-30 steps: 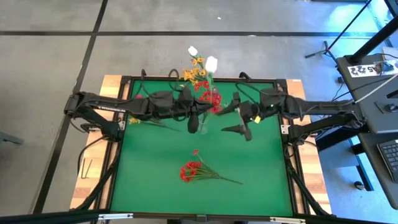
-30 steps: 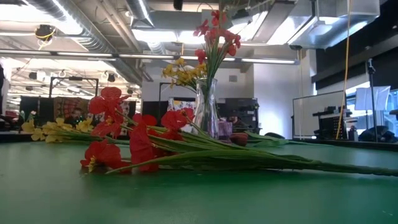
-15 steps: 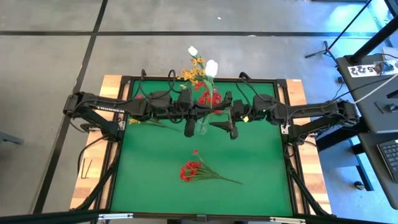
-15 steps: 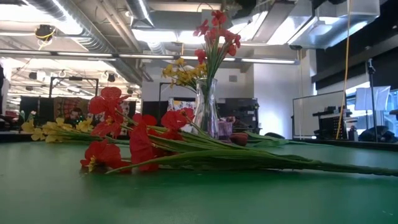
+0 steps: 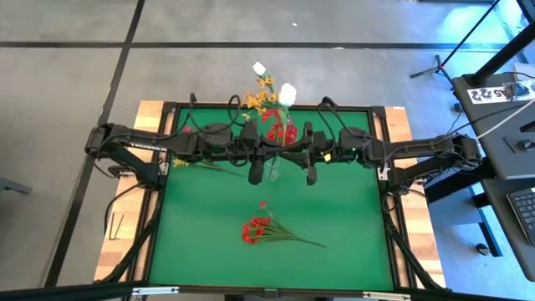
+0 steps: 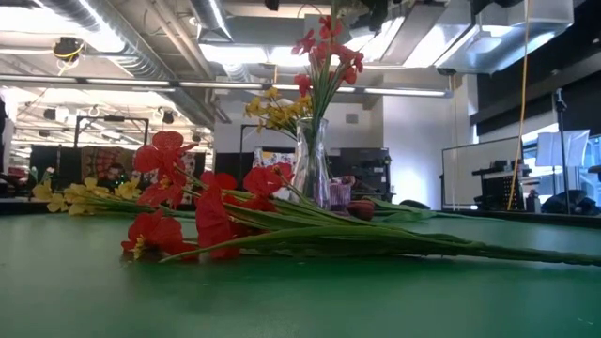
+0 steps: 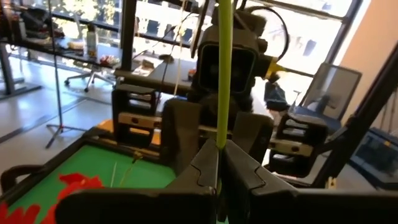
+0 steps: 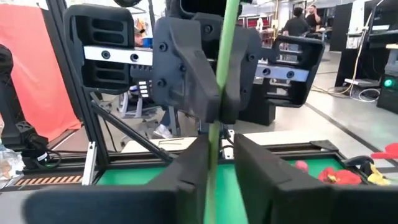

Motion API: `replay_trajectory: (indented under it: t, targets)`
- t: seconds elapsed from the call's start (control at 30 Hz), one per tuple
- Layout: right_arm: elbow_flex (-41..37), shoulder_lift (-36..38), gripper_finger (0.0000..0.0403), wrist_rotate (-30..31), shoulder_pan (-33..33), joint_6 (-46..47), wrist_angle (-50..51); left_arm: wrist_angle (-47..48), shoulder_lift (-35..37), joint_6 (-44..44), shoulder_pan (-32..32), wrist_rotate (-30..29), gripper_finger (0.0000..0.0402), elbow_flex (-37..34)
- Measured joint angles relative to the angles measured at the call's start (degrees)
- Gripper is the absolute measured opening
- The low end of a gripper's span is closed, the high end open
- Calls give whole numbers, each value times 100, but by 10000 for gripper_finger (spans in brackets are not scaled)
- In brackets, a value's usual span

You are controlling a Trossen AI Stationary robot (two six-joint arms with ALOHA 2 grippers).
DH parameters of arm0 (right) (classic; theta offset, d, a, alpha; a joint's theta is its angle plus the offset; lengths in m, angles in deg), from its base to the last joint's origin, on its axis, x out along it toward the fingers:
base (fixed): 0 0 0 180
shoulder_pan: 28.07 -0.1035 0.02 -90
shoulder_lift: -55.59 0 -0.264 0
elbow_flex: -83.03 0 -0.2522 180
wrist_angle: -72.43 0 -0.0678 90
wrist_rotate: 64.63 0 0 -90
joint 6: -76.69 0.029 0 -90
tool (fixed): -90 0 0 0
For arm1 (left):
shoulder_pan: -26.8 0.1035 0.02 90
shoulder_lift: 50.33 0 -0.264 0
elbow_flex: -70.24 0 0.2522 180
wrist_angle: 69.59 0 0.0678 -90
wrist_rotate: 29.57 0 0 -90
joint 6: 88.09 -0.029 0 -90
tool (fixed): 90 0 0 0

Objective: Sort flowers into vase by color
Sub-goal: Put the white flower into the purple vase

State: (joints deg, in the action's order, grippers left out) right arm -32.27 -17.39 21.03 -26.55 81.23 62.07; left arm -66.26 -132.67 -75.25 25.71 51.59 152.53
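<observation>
L gripper [image 7: 219, 163] fingers pinch the green stem [image 7: 224, 68], R gripper [image 8: 217, 163] fingers part-spread around it over glass vase [image 6: 311, 164]: R shld clamp before L lets go.

Green table [image 5: 201, 242] carries: glass vase [image 5: 272, 170] upright near far centre; red flowers [image 5: 256, 229] lying near front; yellow flowers [image 5: 182, 162] lying far left.

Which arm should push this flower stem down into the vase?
Probably the right: the left gripper is shut on the green stem above the vase, but the right gripper is closing around it to take over.
</observation>
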Motion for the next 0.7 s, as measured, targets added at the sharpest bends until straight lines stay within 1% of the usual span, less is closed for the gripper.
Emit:
replay_trajectory:
  t: [0.17, 0.2, 0.33, 0.5, 0.57, 0.7]
  targets:
    - [0, 0, 16, -3, 0, 18, 85, 61, -4, 0, 0, -158, 0, 0]
    - [0, 0, 10, -16, 0, 18, 95, 61, -4, -2, 0, -158, 0, 0]
    - [0, 5, 13, -47, 0, 18, 134, 61, -7, -8, -2, -155, 0, 0]
    - [2, 17, 5, -62, 0, 15, 139, 38, -7, -125, -2, -237, 4, 0]
    - [2, 40, 4, -30, 0, 14, 150, 18, -7, -131, -7, -403, 16, 0]
    - [0, 202, 3, 165, 0, -54, 201, -13, -7, -234, -17, -461, 50, 0]
